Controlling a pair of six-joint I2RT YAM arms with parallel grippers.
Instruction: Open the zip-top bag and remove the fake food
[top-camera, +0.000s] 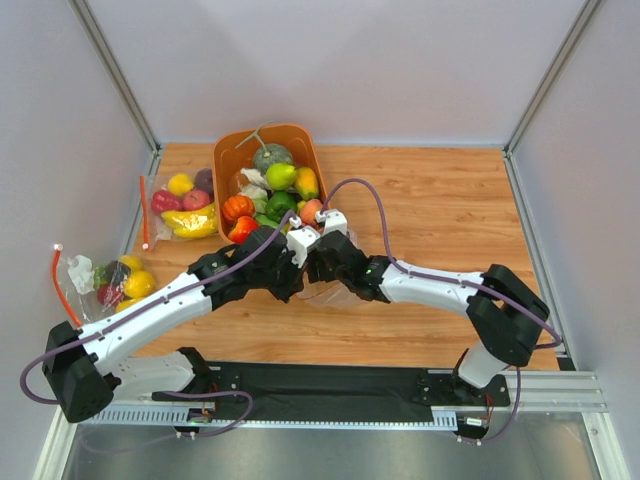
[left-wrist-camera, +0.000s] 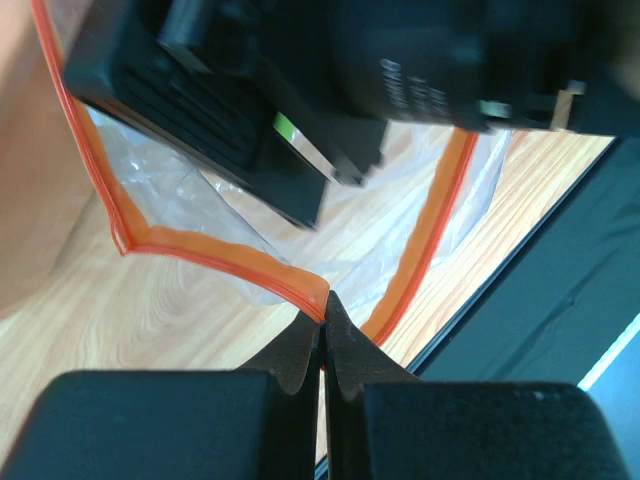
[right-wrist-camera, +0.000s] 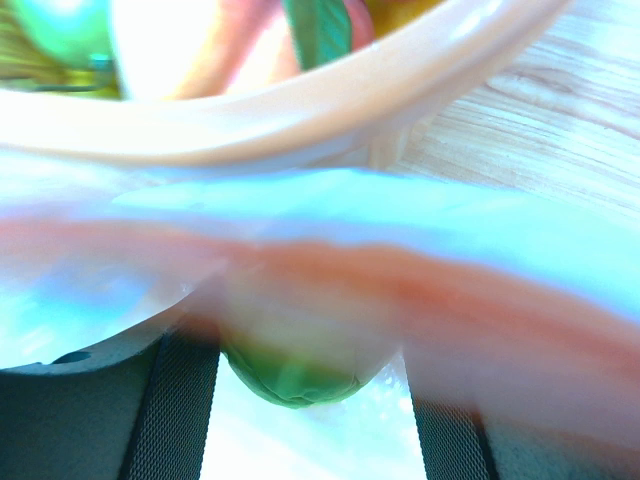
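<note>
The zip-top bag (top-camera: 336, 297) lies as clear plastic on the wood between my two grippers. My left gripper (top-camera: 291, 278) is shut on its red-orange zip strip (left-wrist-camera: 210, 262), pinched at the fingertips (left-wrist-camera: 322, 305). The mouth gapes open. My right gripper (top-camera: 318, 258) is at the bag's mouth; in the left wrist view its black body (left-wrist-camera: 300, 90) fills the top. In the right wrist view a green fake fruit (right-wrist-camera: 300, 370) sits between the right gripper's (right-wrist-camera: 310, 345) two fingers. The blurred zip strip (right-wrist-camera: 450, 290) crosses in front of it.
An orange basket (top-camera: 300, 136) with several fruits and a stemmed melon stands just behind the grippers; its rim (right-wrist-camera: 300, 125) is close ahead in the right wrist view. Two other filled bags (top-camera: 185, 200) (top-camera: 112, 282) lie at the far left. A black mat (top-camera: 330, 385) runs along the near edge.
</note>
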